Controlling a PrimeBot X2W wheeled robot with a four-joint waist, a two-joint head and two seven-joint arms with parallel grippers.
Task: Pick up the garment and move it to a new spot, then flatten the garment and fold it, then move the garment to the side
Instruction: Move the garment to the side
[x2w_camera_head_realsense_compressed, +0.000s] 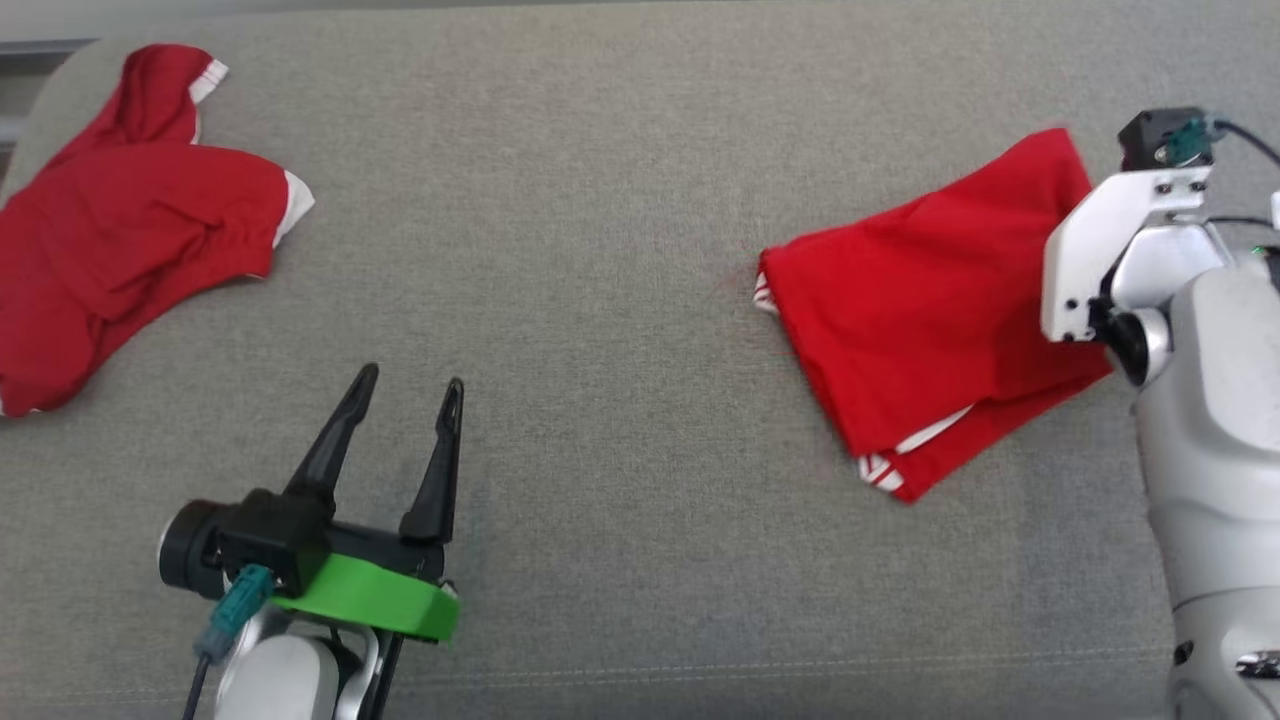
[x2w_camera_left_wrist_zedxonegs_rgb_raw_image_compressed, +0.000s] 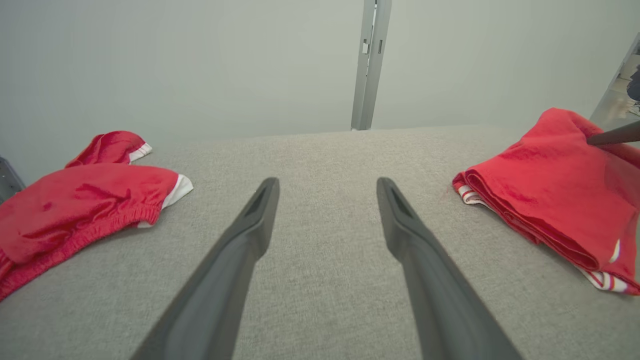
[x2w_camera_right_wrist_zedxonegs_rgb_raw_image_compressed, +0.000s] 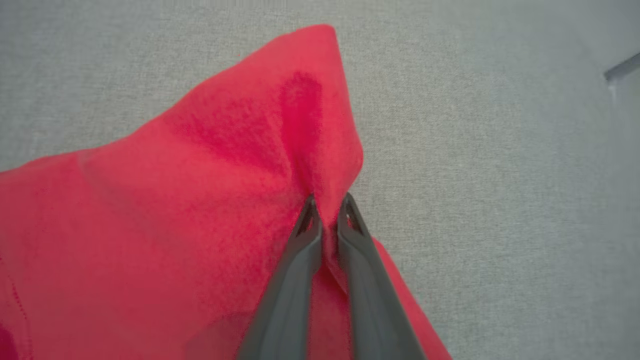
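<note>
From the head, the left gripper (x2w_camera_head_realsense_compressed: 412, 378) stands wide and empty, with the folded garment (x2w_camera_head_realsense_compressed: 930, 320) well off to its right. From the left wrist, the garment's stacked edges face that gripper. From the right wrist, the right gripper (x2w_camera_right_wrist_zedxonegs_rgb_raw_image_compressed: 328, 200) is pinched narrow on a corner ridge; the cloth looks light and limp, so its layers may slip unless all are caught.

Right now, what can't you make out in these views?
- Head view: folded red garment, right edge hidden behind the right arm's pale wrist.
- Head view: crumpled red garment, cut off by the left edge.
- Right wrist view: how many layers the right gripper pinches; bunched cloth hides them.
</note>
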